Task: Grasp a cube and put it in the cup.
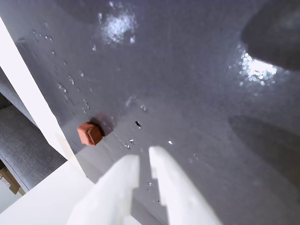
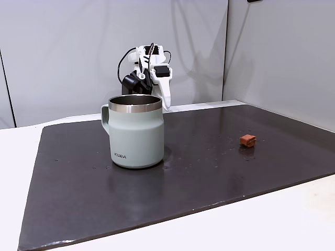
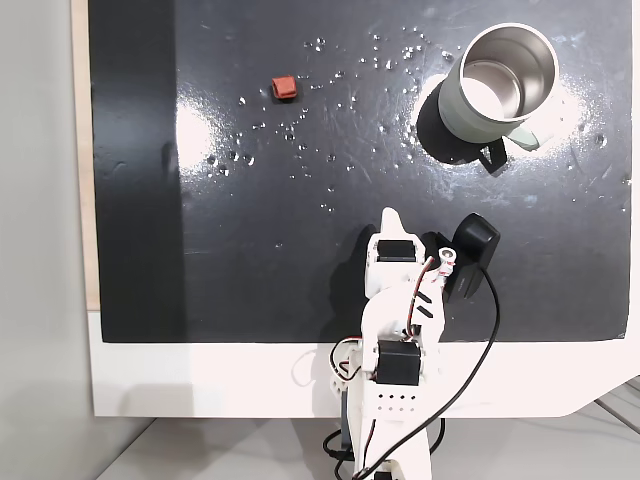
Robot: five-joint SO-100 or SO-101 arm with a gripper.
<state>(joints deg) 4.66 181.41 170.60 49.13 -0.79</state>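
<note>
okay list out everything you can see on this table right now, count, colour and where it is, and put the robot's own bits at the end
cube: one, reddish-brown, lying alone on the dark mat, toward the top left in the top-down fixed view, far from the cup.
cup: one, pale sage-green mug with a steel rim and side handle, upright on the mat, looks empty from above.
mat: one, dark grey and glossy, with small shiny specks, covering most of the table.
table: one, white, showing around the mat's edges.
arm: one, white with black motors and cables, at the mat's near edge in the top-down fixed view.
pincer: one, white, fingers nearly together in the wrist view, above the mat, holding nothing, cube off to its left.
</note>
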